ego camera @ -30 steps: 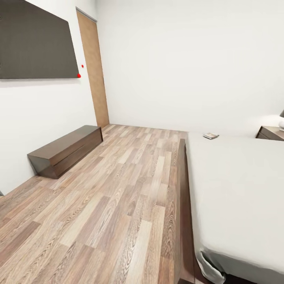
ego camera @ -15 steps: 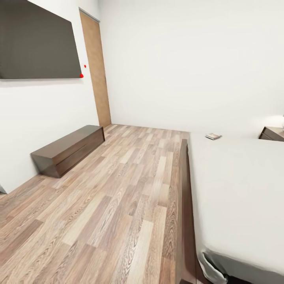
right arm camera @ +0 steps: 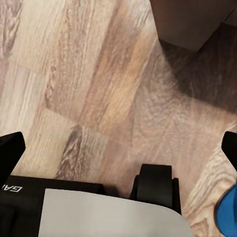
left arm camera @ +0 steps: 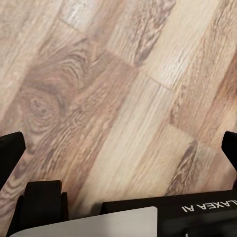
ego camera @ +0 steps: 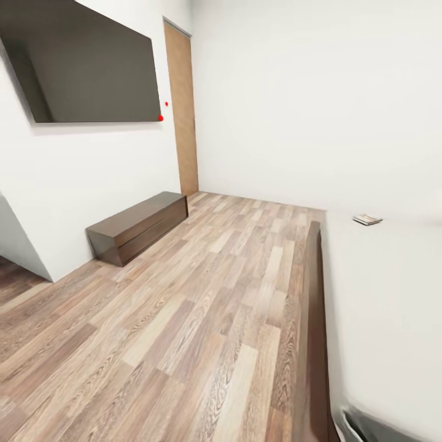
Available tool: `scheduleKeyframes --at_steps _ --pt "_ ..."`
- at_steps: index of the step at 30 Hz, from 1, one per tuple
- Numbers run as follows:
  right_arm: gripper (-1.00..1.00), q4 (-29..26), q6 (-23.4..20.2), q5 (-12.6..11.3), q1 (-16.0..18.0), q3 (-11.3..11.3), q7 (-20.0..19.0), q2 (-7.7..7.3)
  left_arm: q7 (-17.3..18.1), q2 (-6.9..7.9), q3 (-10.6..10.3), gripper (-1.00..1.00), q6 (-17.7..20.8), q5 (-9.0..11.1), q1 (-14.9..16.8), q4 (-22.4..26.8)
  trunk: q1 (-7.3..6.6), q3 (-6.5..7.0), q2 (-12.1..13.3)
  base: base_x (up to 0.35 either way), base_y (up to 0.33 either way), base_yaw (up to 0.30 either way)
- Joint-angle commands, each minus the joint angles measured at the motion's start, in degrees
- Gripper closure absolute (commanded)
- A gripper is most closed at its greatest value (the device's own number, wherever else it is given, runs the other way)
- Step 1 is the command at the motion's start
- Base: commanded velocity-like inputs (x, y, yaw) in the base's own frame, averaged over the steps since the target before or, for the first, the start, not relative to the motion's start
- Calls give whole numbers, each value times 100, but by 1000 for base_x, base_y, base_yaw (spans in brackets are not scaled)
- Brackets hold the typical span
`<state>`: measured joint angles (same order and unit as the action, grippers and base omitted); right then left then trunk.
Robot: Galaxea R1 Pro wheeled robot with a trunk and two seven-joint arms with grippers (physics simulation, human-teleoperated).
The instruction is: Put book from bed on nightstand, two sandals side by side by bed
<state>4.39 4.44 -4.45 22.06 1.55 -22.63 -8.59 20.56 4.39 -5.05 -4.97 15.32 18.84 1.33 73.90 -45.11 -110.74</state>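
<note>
Head view: high, looking forward and down along the floor (ego camera: 202,319) beside the bed (ego camera: 387,294). Both wrist views: close above, facing straight down. Shared by all three: the plank floor.

The wood-plank floor (ego camera: 202,307) carries the long dark bench (ego camera: 138,227) against the wall and the bed (ego camera: 393,294) alongside it. The book (ego camera: 367,219) lies flat on the pale mattress near its far edge. 1 blue sandal (right arm camera: 228,217) rests on the floor.

Black tool fingers (left arm camera: 11,153), grey-white plate, mirrored lettering
</note>
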Motion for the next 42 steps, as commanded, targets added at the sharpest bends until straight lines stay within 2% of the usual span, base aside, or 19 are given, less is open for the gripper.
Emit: scheduleKeyframes --at_steps 1,42 --pt "-100 26 30 -47 9 12 -31 -3 18 1 -49 -100 -22 50 5 -9 -1 -5 -2 0 0 293" --pt "-100 26 31 -47 9 12 -31 -3 18 1 -49 -100 -22 50 5 -9 -1 -5 -2 0 0 293"
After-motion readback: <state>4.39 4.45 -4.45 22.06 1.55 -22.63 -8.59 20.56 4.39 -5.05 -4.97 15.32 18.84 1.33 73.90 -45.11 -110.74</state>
